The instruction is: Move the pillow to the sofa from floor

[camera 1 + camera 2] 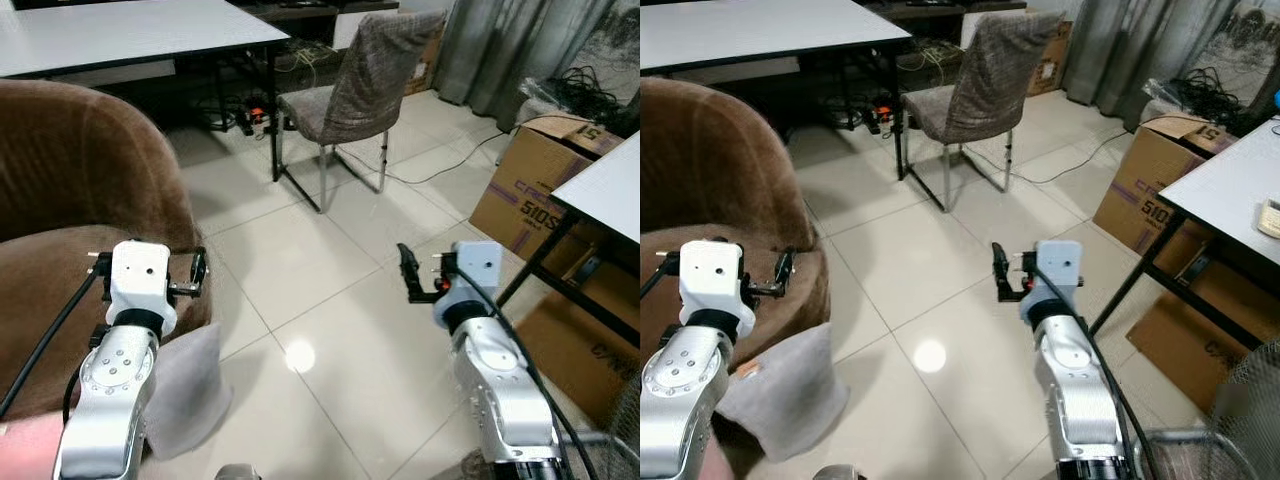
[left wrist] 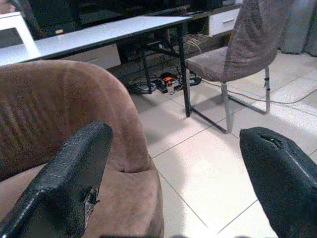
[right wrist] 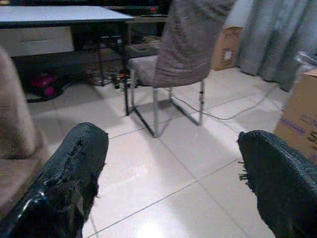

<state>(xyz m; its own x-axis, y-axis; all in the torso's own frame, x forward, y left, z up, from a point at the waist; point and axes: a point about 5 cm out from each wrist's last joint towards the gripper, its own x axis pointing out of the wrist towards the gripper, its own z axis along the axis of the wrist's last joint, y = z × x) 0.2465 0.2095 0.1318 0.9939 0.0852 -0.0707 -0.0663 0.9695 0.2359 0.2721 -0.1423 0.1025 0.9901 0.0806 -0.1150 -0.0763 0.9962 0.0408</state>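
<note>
Leaning against the sofa, pillow stands upright on floor.

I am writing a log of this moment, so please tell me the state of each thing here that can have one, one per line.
Pillow: on the floor, leaning against the sofa, not held.
Sofa: seat bare, no pillow on it.
Left pincer: open, above the sofa seat edge, holding nothing.
Right pincer: open, raised over the floor tiles, holding nothing.
Chair: upright, nobody on it.
Cardboard box: standing on the floor, top flap raised.
</note>
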